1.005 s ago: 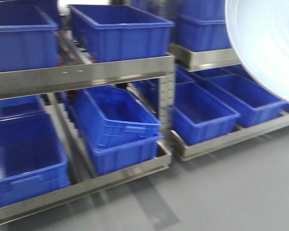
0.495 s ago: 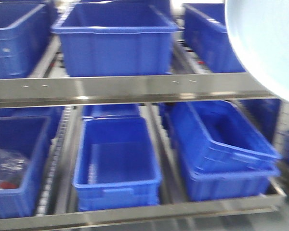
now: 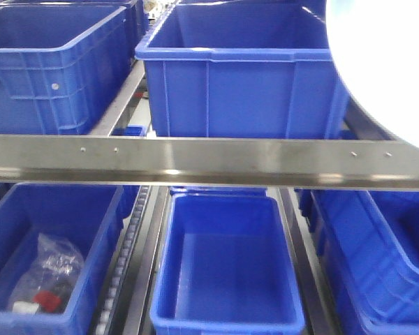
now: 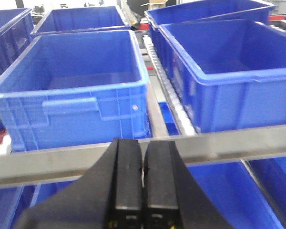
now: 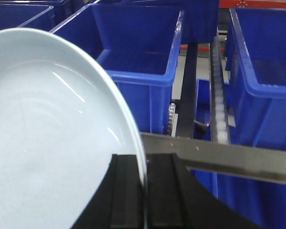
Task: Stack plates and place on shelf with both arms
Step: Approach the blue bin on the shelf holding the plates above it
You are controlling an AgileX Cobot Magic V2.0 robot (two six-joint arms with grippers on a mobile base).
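A pale bluish-white plate [image 3: 387, 63] fills the top right corner of the front view, held up on edge in front of the shelf. In the right wrist view my right gripper [image 5: 147, 176] is shut on the rim of this plate [image 5: 47, 133], which spreads to the left of the fingers. I see one plate only; a second one does not show. The shelf's steel front rail [image 3: 195, 160] runs across the whole front view, and also shows in both wrist views [image 4: 229, 143] [image 5: 229, 157]. My left gripper [image 4: 143, 157] is shut and holds nothing, just before the rail.
Blue crates fill the shelf: two big ones on the upper tier [image 3: 244, 77] [image 3: 49, 70], and below an empty one [image 3: 227, 265], one holding a plastic bag [image 3: 45, 269], and a tilted one [image 3: 384, 244]. Roller tracks [image 3: 129, 244] run between crates.
The view has swung along the shelf and come closer; the rail now spans the full width. The plate stays in the top right corner in the right gripper.
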